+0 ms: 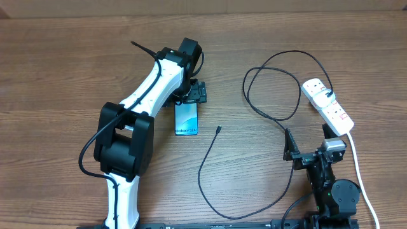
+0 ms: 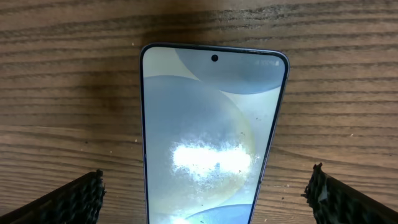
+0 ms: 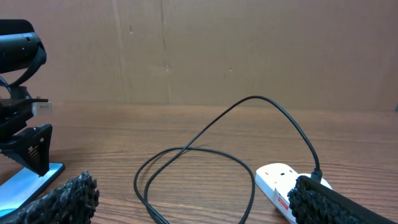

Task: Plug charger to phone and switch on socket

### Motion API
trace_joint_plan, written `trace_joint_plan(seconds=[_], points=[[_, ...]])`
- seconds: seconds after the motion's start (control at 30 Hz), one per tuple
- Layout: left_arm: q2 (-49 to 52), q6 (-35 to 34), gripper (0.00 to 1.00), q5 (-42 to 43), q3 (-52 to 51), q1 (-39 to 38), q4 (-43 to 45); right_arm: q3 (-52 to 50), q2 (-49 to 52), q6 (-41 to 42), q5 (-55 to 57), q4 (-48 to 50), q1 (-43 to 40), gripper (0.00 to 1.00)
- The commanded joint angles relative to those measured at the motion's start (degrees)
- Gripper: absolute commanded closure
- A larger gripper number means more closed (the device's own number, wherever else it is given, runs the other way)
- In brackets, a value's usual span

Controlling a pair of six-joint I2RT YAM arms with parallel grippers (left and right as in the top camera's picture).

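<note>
the phone (image 1: 186, 119) lies flat, face up, its screen pale blue. the black charger (image 1: 200, 173) loops loosely from the white socket (image 1: 327, 105) far right; its free plug (image 1: 219, 129) lies near the phone, apart.

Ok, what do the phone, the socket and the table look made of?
The phone has a glossy, glass-like front: bright glare sits on the screen. The socket looks like smooth white moulded plastic with a slight sheen. The table shows matte brown wood grain; solid wood or laminate, I cannot tell.
</note>
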Motion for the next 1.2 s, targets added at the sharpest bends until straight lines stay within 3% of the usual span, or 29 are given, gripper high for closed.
trace_joint_plan(seconds=[0.0, 0.23, 0.5, 0.6, 0.87, 1.17], points=[[1.33, -1.18, 0.0, 1.27, -0.85, -0.44, 0.2, -0.57, -0.39, 0.0, -2.19, 0.63, 0.28, 0.0], [1.33, -1.22, 0.0, 1.14, -4.94, -0.44, 1.11, -0.57, -0.39, -0.02, -24.0, 6.1, 0.28, 0.0], [1.33, -1.11, 0.01, 1.11, -7.19, -0.7, 4.85, -0.13, -0.39, 6.8, -24.98, 21.33, 0.28, 0.0], [1.33, -1.14, 0.01, 1.14, -7.19, -0.81, 5.35, 2.58, -0.33, 7.37, -24.96, 21.81, 0.28, 0.0], [1.4, -0.55, 0.0, 0.76, -7.21, -0.81, 5.9, 15.43, 7.08, 6.4, -22.99, 11.04, 0.26, 0.0], [1.42, -0.57, 0.0, 0.92, -8.09, -0.81, 6.43, 36.72, 31.76, 2.95, -24.61, -10.34, 0.28, 0.0]])
